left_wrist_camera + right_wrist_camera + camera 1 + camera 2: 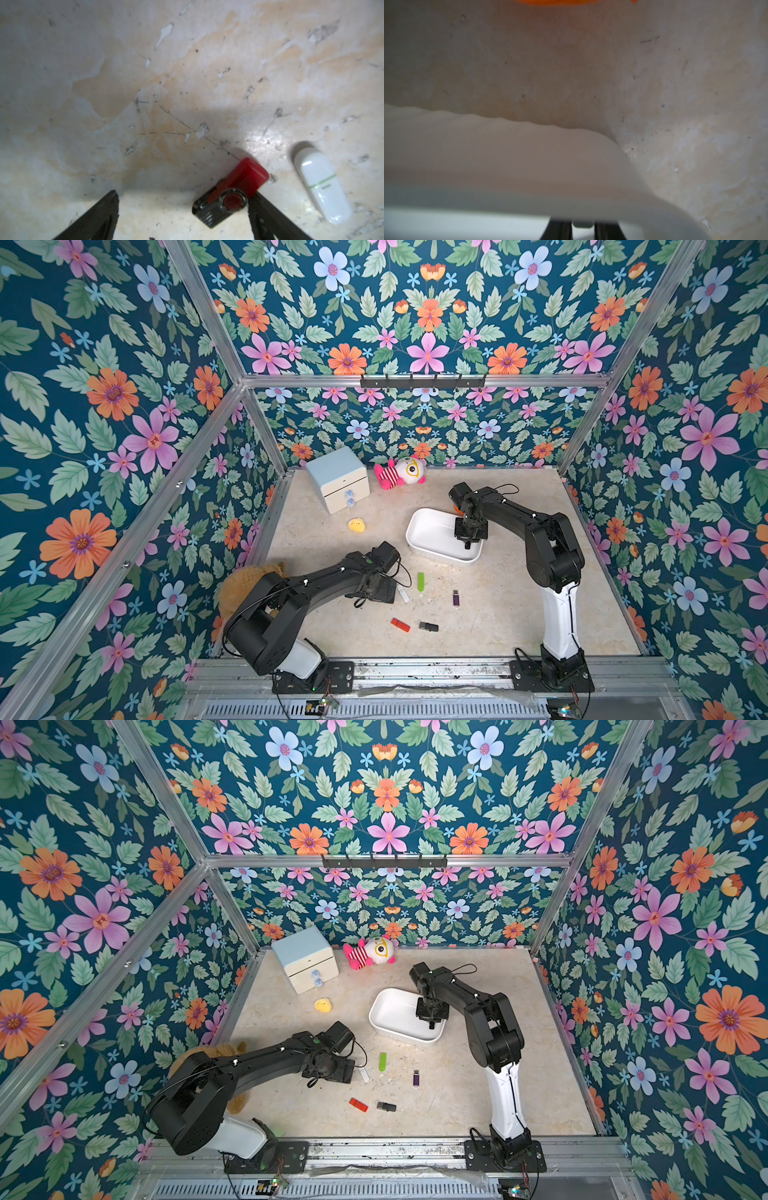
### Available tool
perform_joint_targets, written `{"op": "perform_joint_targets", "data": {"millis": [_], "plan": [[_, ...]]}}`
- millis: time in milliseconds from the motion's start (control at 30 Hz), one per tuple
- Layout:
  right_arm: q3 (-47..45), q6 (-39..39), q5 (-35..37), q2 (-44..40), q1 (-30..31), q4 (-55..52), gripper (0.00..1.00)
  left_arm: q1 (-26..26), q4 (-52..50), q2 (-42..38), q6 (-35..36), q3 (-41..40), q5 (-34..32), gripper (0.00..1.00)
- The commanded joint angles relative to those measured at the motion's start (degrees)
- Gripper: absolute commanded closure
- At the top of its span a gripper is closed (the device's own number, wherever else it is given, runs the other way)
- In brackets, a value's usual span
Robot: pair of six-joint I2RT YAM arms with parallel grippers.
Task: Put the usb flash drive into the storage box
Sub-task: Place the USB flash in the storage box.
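Left gripper (182, 198) apparently straddling red drive (245, 176)

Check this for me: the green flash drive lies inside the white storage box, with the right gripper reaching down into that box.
Wrong on one point. The green flash drive lies on the table, outside the white storage box and apart from it; both top views show this. The right gripper does reach down into that box.

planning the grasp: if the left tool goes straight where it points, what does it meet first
Likely the red flash drive, lying between the jaws of the open left tool; otherwise the table.
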Motion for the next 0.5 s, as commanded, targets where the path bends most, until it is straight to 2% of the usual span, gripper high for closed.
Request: {"op": "perform_joint_targets", "data": {"millis": [0,167,467], "plan": [[0.23,-0.37,0.76,0.37,0.05,-0.15,1.00,0.12,-0.83,0.01,0.36,0.27,-0.47,0.01],[0.55,-0.63,0.63,0.94,0.03,-0.41,0.98,0.12,-0.40,0.43,0.53,0.27,-0.13,0.01],[0.74,-0.90,0.55,1.12,0.03,-0.93,0.78,0.12,-0.21,1.68,1.06,0.88,0.30,0.06]]}}
